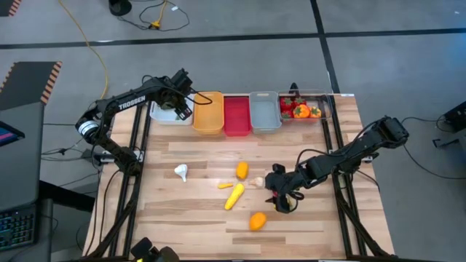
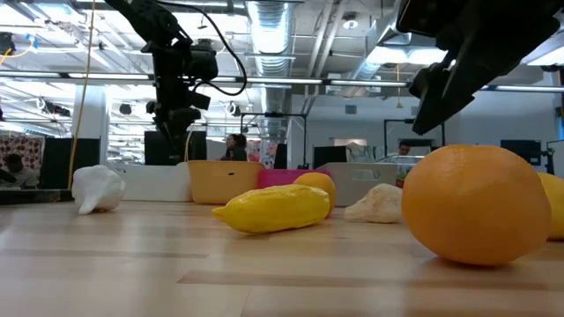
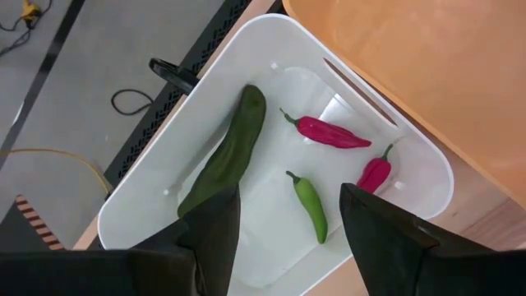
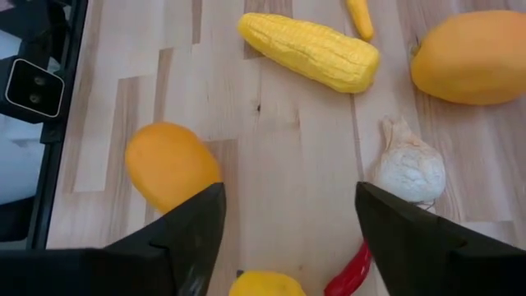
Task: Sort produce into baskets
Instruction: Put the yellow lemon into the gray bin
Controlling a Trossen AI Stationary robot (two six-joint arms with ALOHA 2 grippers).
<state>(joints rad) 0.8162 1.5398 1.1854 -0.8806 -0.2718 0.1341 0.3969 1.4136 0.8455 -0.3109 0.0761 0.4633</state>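
My left gripper (image 1: pixel 180 108) hangs open and empty over the white basket (image 1: pixel 166 115). That basket holds a green cucumber (image 3: pixel 230 152), two red chillies (image 3: pixel 329 131) and a green chilli (image 3: pixel 311 205). My right gripper (image 1: pixel 284 200) is open low over the table and touches nothing. Between and ahead of its fingers (image 4: pixel 197 226) lie a red chilli (image 4: pixel 352 271), a yellow piece (image 4: pixel 263 284), a white garlic (image 4: pixel 411 168), an orange fruit (image 4: pixel 168 163) and a yellow corn (image 4: pixel 312 51). The orange (image 1: pixel 208 111), red (image 1: pixel 237 116), grey (image 1: pixel 265 113) and clear (image 1: pixel 320 109) baskets stand in a row at the far edge.
Another white garlic (image 1: pixel 181 172) lies at the table's left. An orange pepper (image 1: pixel 242 170) and a small yellow piece (image 1: pixel 226 185) lie mid-table. The clear basket holds red tomatoes and orange peppers (image 1: pixel 302 110). Bare wood shows along the near edge and at the right.
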